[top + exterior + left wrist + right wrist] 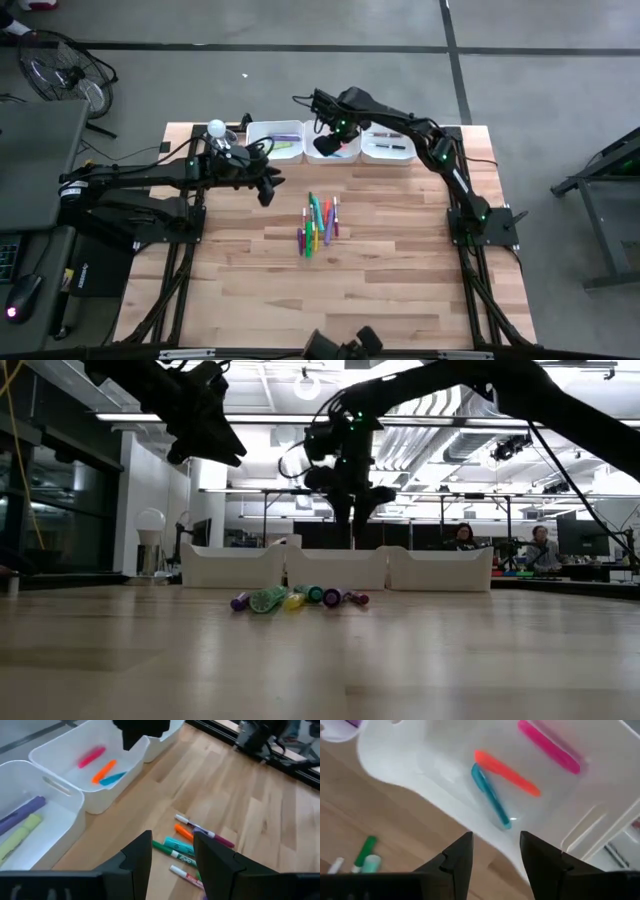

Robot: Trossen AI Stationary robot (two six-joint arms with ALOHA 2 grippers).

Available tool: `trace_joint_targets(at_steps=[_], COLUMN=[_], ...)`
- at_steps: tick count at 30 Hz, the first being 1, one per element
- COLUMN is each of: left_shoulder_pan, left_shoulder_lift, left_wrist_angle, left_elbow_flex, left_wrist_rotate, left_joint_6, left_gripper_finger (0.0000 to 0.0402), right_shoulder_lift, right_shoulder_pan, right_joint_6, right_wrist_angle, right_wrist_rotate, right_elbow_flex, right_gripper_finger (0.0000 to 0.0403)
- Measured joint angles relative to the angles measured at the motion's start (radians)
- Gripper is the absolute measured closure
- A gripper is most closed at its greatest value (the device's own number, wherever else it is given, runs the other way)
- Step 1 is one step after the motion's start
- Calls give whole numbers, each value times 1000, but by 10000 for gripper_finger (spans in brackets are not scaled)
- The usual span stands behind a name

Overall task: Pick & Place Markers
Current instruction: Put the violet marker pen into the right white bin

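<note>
A pile of coloured markers [318, 225] lies flat on the wooden table; the low view shows them end-on [298, 598]. Three white trays stand in a row at the far edge. The middle tray [445, 785] holds a pink, an orange and a teal marker [491, 795]. The left tray [20, 827] holds a purple and a yellow-green marker. My right gripper [327, 145] hovers open and empty above the middle tray's near wall. My left gripper [266, 190] is open and empty, raised left of the pile, which shows beyond its fingers [192, 847].
The right tray [388, 147] holds dark items. A white bulb-like object [217, 129] stands at the table's far left corner. A fan [62, 70] and a desk stand off the table's left side. People sit in the room behind [540, 545]. Bare wood spreads over the near half.
</note>
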Motion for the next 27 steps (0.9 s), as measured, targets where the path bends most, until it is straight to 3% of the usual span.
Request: trace_joint_targets(at_steps=[8, 15, 21, 27], left_shoulder_pan=[0, 0, 0, 0], left_shoulder_lift=[0, 0, 0, -1], left_wrist_angle=[-2, -6, 10, 10], left_elbow_flex=[0, 0, 0, 0], left_wrist_rotate=[79, 185, 190, 197], left_joint_6=[81, 142, 164, 181], left_gripper_finger=[259, 259, 259, 259], right_shoulder_lift=[-3, -3, -4, -5], right_shoulder_pan=[113, 203, 262, 334], right_joint_6=[137, 163, 236, 312], right_wrist_angle=[-24, -26, -20, 27], right_wrist_rotate=[55, 53, 51, -1], right_elbow_flex=[0, 0, -8, -112], right_gripper_finger=[250, 251, 249, 249])
